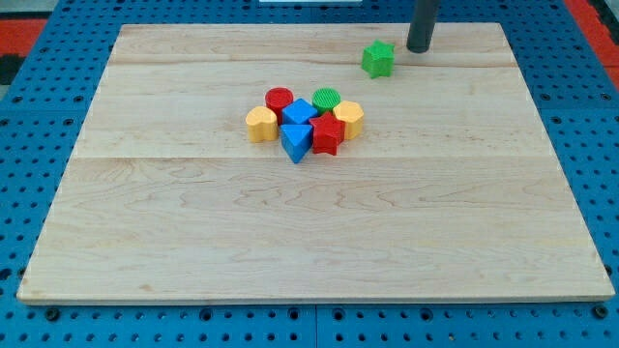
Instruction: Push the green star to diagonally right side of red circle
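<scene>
Camera view surface [193,251]: wooden board, blocks clustered near centre.
Cluster: red circle [280,98] at its upper left, packed among other blocks.
Green star [378,59]: well apart, toward the view's top right.
My tip [419,47]: just right of the star; no gripper fitted, so no jaw state.
Progress: star is roughly diagonal-right already, judged far; closing push remains.
</scene>
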### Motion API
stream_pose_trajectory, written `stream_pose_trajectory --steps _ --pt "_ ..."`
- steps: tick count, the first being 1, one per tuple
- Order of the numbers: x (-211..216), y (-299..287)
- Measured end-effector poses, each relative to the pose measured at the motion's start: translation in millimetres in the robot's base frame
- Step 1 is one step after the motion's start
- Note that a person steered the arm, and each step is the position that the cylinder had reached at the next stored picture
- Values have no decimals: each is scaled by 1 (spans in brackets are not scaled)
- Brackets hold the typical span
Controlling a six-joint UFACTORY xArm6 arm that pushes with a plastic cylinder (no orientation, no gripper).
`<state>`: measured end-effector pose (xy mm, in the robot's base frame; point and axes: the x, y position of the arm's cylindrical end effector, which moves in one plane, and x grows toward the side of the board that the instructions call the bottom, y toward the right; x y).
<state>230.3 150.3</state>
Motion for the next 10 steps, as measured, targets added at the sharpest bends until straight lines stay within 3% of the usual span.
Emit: stream_pose_trajectory --steps 2,3,4,8,9,10 --pt "69 -70" --pt "51 -60" --pt "69 -89" --pt "77 -135" --pt "87 -118" --pt "64 -115"
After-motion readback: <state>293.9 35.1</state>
